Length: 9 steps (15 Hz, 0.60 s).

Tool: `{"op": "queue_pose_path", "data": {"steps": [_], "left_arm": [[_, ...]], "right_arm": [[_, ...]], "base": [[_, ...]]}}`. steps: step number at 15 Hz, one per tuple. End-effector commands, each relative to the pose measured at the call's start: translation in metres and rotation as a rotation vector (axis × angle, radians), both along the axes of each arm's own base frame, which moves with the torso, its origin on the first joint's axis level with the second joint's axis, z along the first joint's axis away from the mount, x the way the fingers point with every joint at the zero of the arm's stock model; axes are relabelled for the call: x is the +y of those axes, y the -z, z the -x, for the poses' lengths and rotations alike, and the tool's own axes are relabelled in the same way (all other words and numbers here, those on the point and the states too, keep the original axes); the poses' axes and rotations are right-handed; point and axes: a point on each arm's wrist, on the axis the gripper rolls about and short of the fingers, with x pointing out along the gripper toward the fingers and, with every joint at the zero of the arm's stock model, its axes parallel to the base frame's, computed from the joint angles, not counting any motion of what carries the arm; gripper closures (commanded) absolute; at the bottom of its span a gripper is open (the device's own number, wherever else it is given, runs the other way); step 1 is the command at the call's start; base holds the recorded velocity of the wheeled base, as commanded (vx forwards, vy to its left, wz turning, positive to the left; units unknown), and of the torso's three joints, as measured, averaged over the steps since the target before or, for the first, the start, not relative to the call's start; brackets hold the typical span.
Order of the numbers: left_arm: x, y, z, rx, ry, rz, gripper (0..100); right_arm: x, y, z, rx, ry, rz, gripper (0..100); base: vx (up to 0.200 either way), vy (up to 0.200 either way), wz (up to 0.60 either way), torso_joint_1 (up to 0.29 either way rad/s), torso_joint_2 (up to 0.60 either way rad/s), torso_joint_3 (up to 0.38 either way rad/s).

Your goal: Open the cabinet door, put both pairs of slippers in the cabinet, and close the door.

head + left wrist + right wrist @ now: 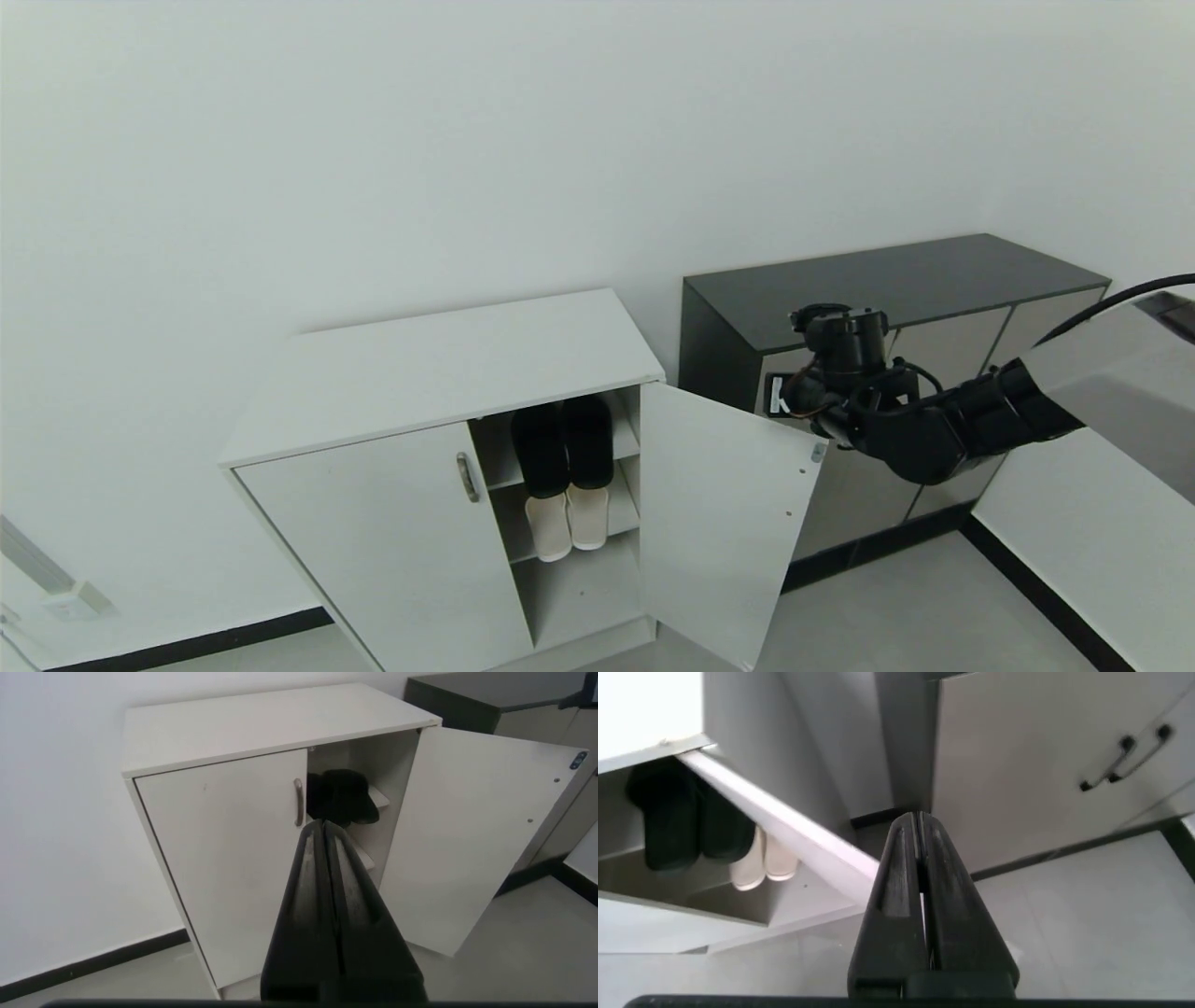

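Right gripper (920, 817), seen from its own wrist, has its two black fingers pressed flat together with nothing between them. Past its tips runs the thin white edge of the cabinet's open right door (785, 831); whether the fingers touch that edge cannot be told. Beyond the door, inside the cabinet (645, 714), the black slippers (687, 812) sit on an upper shelf and the white slippers (764, 863) on the shelf below, toes pointing out. Off to the other side stands a grey cabinet (1120, 756) with two dark handles, above a pale floor (1102, 924). From the left wrist, the left gripper (322, 823) is likewise closed and empty, held out in front of the cabinet and apart from it, its tips lined up with the inner edge of the closed left door (224, 859) and just below that door's metal handle (298, 801). The black pair shows in the opening beside the handle, and the right door stands swung wide. From the head, the white cabinet stands against a plain wall (467, 140), left door shut, right door open toward the robot. Both pairs lie side by side inside, black above white, with the lowest shelf bare. The right arm (934, 429) reaches in from the right, its wrist just behind the outer edge of the open door, in front of the grey cabinet.
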Motion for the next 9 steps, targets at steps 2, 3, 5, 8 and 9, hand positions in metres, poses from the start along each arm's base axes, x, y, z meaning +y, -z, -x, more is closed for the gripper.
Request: {"op": "queue_pose_path", "data": {"steps": [2, 3, 5, 8, 9], "left_arm": [[0.000, 0.000, 0.000, 0.000, 0.000, 0.000, 100], [0.000, 0.000, 0.000, 0.000, 0.000, 0.000, 100], [0.000, 0.000, 0.000, 0.000, 0.000, 0.000, 100], [0.000, 0.000, 0.000, 0.000, 0.000, -0.002, 100], [0.000, 0.000, 0.000, 0.000, 0.000, -0.002, 100]], "right_arm": [[0.001, 0.014, -0.006, 0.015, 0.005, 0.009, 100], [0.000, 0.022, -0.011, 0.012, 0.014, 0.009, 100], [0.000, 0.031, -0.014, 0.009, 0.018, 0.015, 100], [-0.003, 0.033, -0.017, 0.011, 0.022, 0.016, 100], [-0.003, 0.036, -0.018, 0.018, 0.022, 0.018, 100]], "base": [[0.000, 0.000, 0.00, 0.000, 0.00, 0.000], [0.000, 0.000, 0.00, 0.000, 0.00, 0.000], [0.000, 0.000, 0.00, 0.000, 0.00, 0.000], [0.000, 0.000, 0.00, 0.000, 0.00, 0.000], [0.000, 0.000, 0.00, 0.000, 0.00, 0.000]]}}
